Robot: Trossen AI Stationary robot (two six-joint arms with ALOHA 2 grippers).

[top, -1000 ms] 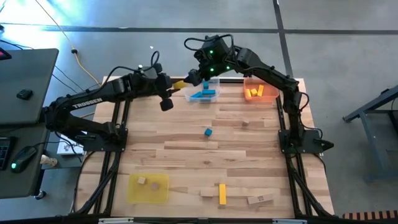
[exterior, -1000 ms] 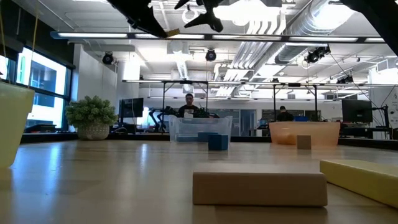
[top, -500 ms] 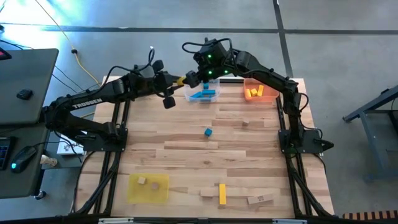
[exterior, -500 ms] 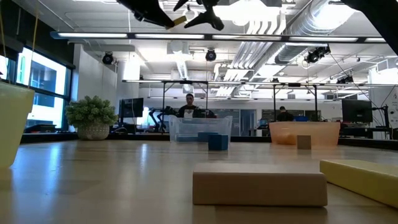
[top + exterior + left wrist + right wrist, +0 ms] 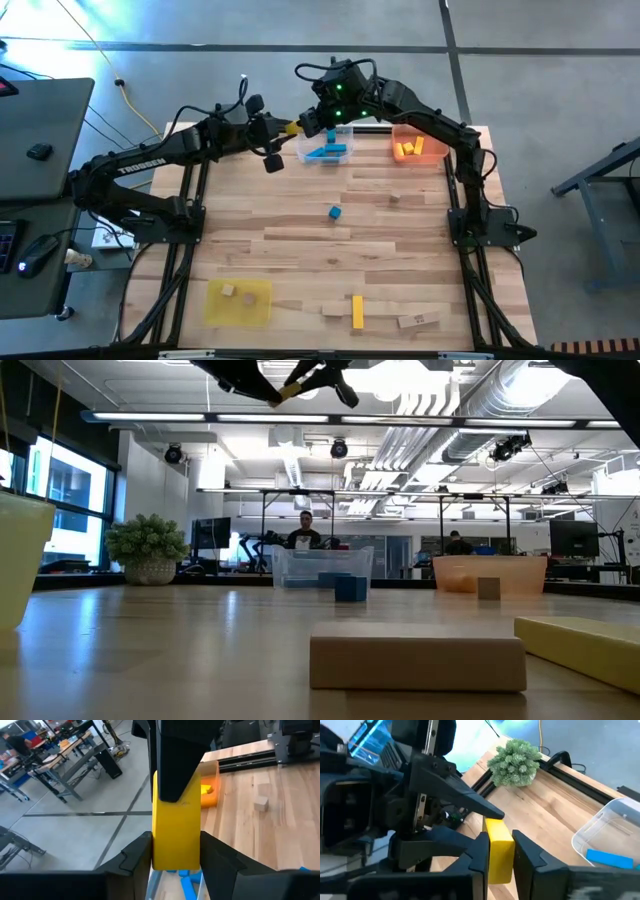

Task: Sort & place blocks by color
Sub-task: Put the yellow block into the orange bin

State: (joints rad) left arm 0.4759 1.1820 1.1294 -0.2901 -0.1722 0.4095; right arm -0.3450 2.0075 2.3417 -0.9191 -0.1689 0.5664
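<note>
my right gripper is clamped on one yellow bar, held up in the air near the clear tray. my left gripper fingers sit loosely either side of the bar's other end. "trossen" on left arm. 1 blue cube mid table.

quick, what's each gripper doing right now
Left gripper: jaws around the yellow block, grip loosening, cannot tell.
Right gripper: shut on the yellow block.

I'm seeing the right end effector now clamping onto the yellow block — a second ago it was gaping — while the left end effector is loosening around the block's other end.
</note>
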